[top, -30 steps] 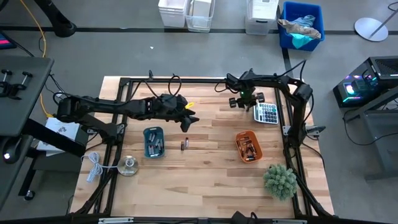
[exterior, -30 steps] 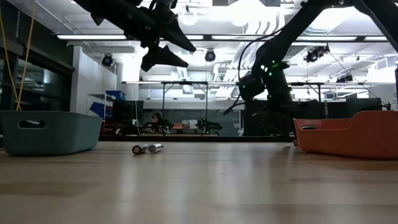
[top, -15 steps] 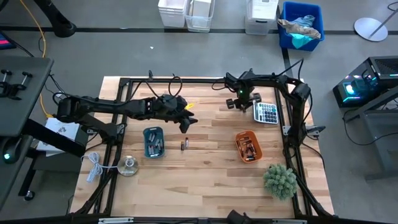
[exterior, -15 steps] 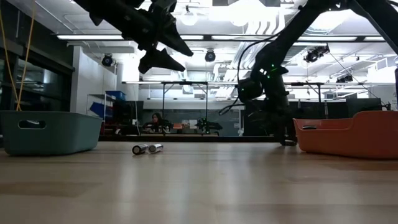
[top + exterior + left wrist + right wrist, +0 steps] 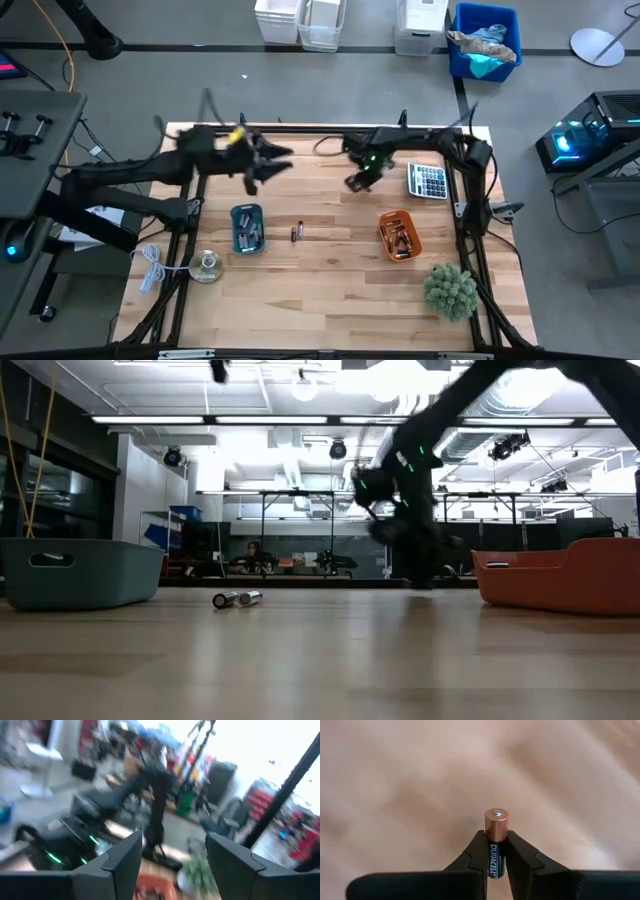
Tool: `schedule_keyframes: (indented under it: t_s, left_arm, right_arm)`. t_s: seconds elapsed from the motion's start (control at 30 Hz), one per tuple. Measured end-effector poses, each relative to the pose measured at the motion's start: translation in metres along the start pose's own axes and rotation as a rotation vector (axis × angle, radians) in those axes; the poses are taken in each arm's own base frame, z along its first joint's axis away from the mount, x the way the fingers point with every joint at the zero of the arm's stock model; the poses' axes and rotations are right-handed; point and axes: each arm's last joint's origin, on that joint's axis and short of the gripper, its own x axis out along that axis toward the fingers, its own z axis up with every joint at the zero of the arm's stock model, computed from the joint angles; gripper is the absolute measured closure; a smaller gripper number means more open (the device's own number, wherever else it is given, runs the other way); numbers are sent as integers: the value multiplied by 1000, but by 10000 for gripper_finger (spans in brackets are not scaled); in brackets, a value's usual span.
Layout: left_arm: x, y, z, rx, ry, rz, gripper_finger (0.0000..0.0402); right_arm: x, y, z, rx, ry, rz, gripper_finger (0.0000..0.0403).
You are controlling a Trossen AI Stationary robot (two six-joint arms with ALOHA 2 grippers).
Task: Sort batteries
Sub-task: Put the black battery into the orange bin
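My right gripper is shut on one battery, black with a copper end, above the wood left of the grey calculator; in the high view it is blurred. Two loose batteries lie side by side on the table between the blue tray and the orange tray, and both trays hold several batteries. My left gripper is open and holds nothing. It is raised high over the table's far left part and points level into the room. My right gripper pinches the battery's black body between its two fingers. The fingers come from above and point down, across the battery. The copper end sticks out toward the wrist camera, and the battery lies crosswise in the hold.
A green plant stands at the near right. A small glass thing and a white cord lie at the near left. A black frame rims the table. Bare wood lies between and in front of the trays.
My left gripper has risen quickly, out of the top of the low view, drawn back toward the table's far left and tipped up to level. My right gripper has swung from beside the calculator toward the table's left and a little nearer.
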Motion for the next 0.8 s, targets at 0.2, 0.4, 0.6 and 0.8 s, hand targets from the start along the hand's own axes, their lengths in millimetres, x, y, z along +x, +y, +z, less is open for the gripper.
schedule_keyframes:
  t_s: [0.2,0.4,0.6,0.8]
  left_arm:
    - [-29,-8,19,17,-127,59,194]
    - [-26,-6,17,32,-118,76,194]
    - [-13,-1,10,28,-81,98,194]
    - [-4,3,6,27,-76,108,194]
  right_arm:
    - [-50,53,-45,-288,-67,93,369]
    - [-87,89,-133,-400,44,136,369]
    - [-66,88,-223,-288,185,58,369]
    - [-33,63,-237,-35,59,-39,369]
